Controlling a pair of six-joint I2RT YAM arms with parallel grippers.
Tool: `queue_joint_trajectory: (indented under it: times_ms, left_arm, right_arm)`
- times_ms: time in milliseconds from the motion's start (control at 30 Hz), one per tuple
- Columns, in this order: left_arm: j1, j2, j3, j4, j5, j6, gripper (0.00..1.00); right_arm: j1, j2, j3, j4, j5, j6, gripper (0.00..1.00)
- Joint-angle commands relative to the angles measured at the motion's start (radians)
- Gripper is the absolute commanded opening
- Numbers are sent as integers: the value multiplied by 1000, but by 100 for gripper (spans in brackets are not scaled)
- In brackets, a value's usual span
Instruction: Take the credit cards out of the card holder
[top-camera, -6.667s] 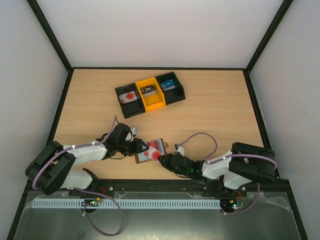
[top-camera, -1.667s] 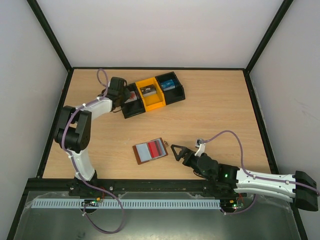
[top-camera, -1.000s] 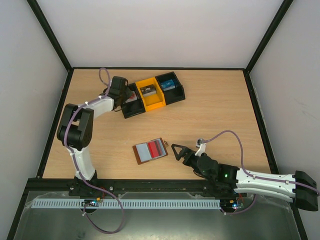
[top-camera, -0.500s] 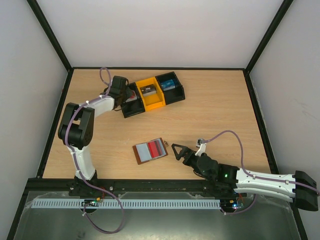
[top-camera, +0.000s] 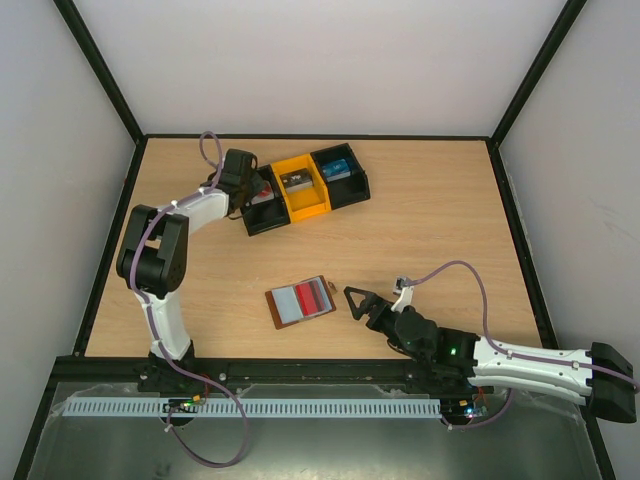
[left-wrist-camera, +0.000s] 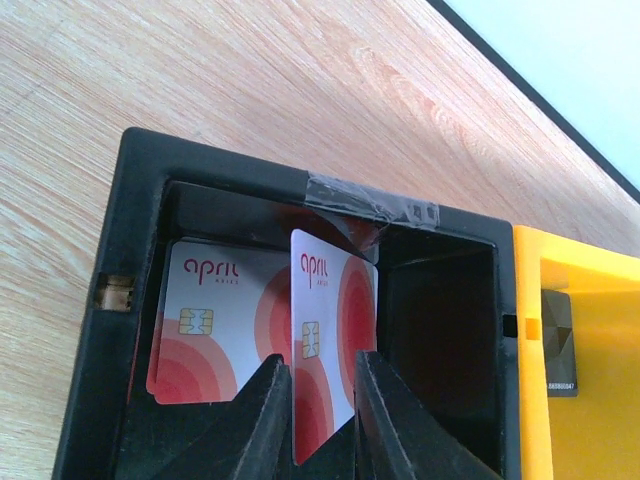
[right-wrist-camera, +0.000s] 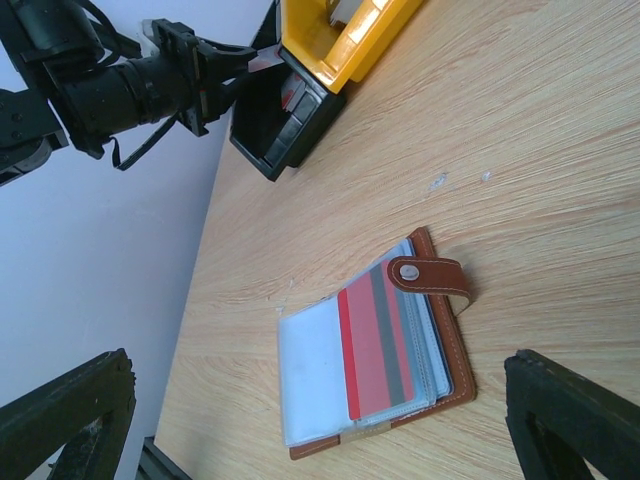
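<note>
The brown card holder (top-camera: 298, 301) lies open on the table, a red-pink credit card (right-wrist-camera: 375, 345) with a grey stripe tucked in its clear pockets (right-wrist-camera: 310, 375). My right gripper (top-camera: 352, 300) hovers just right of the card holder (right-wrist-camera: 455, 360), open wide and empty. My left gripper (top-camera: 255, 188) reaches into the tray's left black compartment (left-wrist-camera: 140, 250). Its fingers (left-wrist-camera: 270, 400) stand slightly apart around a whitish, red-ringed credit card (left-wrist-camera: 335, 320) that leans on edge. Another such card (left-wrist-camera: 215, 330) lies flat beside it.
The black-and-yellow three-part tray (top-camera: 300, 210) sits at the back centre, with small items in its yellow (top-camera: 296, 181) and right black (top-camera: 338, 170) parts. The black enclosure frame (top-camera: 110, 230) and white walls bound the table.
Since the earliest frame the left arm has gone from the card holder to the tray and the right arm has drawn back to the right. Over the last second hardly anything moved.
</note>
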Motion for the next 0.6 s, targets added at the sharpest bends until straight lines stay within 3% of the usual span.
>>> queue_joint_trajectory:
  times_ms: [0, 467, 567]
  left_arm:
    - [3, 10, 36, -30, -22, 17, 21]
    - [2, -11, 43, -60, -22, 48, 31]
    - [3, -25, 58, -85, -31, 51, 39]
  right_arm:
    - [6, -13, 9, -33, 42, 16, 98]
    - [6, -9, 12, -41, 54, 9, 98]
    - [6, -10, 18, -46, 55, 5, 98]
